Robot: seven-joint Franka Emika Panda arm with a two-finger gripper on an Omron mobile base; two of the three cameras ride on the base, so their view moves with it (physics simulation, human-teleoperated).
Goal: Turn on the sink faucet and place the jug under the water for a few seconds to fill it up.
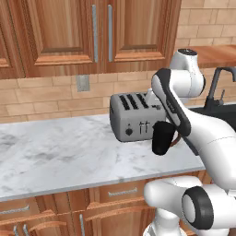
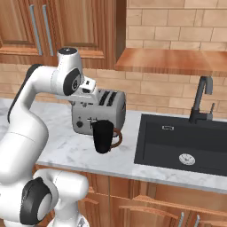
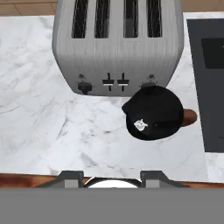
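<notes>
The gripper (image 3: 111, 178) hangs above the counter, pointing down. In the hand view its two finger tips stand apart at the bottom edge with nothing between them, so the jaws are open and hold nothing. From the right base view the hand sits high in front of the toaster (image 2: 95, 111), touching neither it nor anything else.

The only marking I can find is a small white emblem on the dark top of the jug (image 3: 153, 111); it is too small to read. The toaster front carries two knobs and two slide levers, with no lettering I can make out.

The jug (image 2: 103, 135) stands upright on the white marble counter (image 2: 62, 148), just in front of the silver four-slot toaster and close against its front face. Its brown handle (image 2: 117, 138) points toward the sink (image 2: 150, 146). From the left base view, the jug (image 1: 162, 137) is partly hidden behind the arm.

The black basin lies to the right of the jug, apart from it, with a round silver drain (image 2: 186, 158) in its floor. The dark gooseneck sink faucet (image 2: 200, 99) rises at the back rim.

Behind everything runs a tan brick wall (image 2: 168, 22) with a grey outlet plate (image 1: 83, 83). Wooden cabinets (image 1: 69, 32) hang above, a wooden shelf (image 2: 173, 60) juts over the sink, and wooden drawers (image 1: 120, 191) sit under the counter.
</notes>
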